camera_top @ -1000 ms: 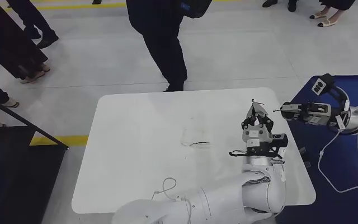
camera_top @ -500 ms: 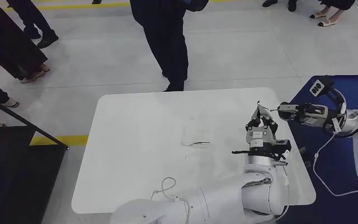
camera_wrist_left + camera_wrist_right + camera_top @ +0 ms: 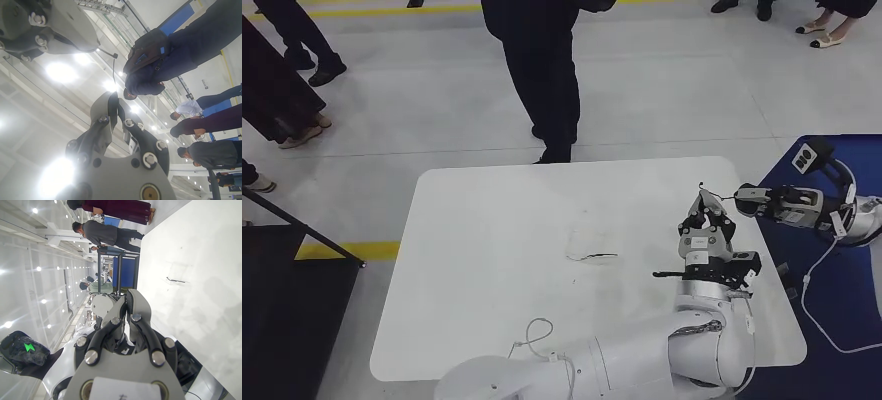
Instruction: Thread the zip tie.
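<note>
A black zip tie [image 3: 113, 72] hangs in the air between my two grippers, above the right part of the white table [image 3: 492, 260]. My left gripper [image 3: 115, 94] points upward and is shut on the strap's lower end. The strap rises to the tie's head [image 3: 115, 55]. A short stalk runs from the head into my right gripper [image 3: 96, 46], which is shut on it. In the top view the left gripper [image 3: 702, 192] stands just beside the right gripper [image 3: 737, 198], which comes in from the right. Whether the strap passes through the head, I cannot tell.
A second black zip tie [image 3: 592, 257] lies flat near the table's middle, also seen from the right wrist [image 3: 175, 281]. A thin white cable loop [image 3: 534, 332] lies by the front edge. A blue mat [image 3: 842, 300] borders the table's right side.
The left gripper has shifted slightly to the right, closer to the right gripper, which edged a little leftward. Both stay shut on the tie.
</note>
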You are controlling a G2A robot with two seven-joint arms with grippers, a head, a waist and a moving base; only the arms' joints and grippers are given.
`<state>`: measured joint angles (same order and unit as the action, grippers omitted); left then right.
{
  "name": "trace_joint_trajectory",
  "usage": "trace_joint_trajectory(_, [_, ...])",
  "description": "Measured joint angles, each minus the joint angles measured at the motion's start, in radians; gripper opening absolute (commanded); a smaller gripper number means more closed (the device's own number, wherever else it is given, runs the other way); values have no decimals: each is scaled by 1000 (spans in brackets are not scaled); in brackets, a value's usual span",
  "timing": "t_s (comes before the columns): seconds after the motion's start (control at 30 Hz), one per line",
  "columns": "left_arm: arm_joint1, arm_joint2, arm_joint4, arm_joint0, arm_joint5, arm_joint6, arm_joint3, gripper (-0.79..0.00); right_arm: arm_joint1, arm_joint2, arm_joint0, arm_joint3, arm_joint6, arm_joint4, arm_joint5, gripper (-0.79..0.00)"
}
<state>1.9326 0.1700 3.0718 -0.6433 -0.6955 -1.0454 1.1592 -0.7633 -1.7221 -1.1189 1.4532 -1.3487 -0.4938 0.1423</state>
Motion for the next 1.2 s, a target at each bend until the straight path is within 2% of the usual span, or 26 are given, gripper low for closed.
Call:
trace_joint_trajectory(0.87, [-2, 0, 0, 18, 15, 55, 4, -785, 0, 0, 0, 0, 0, 0, 0, -785])
trace_joint_trajectory(1.2, [-8, 0, 0, -2, 26, 10, 10, -785, 0, 0, 0, 0, 0, 0, 0, -785])
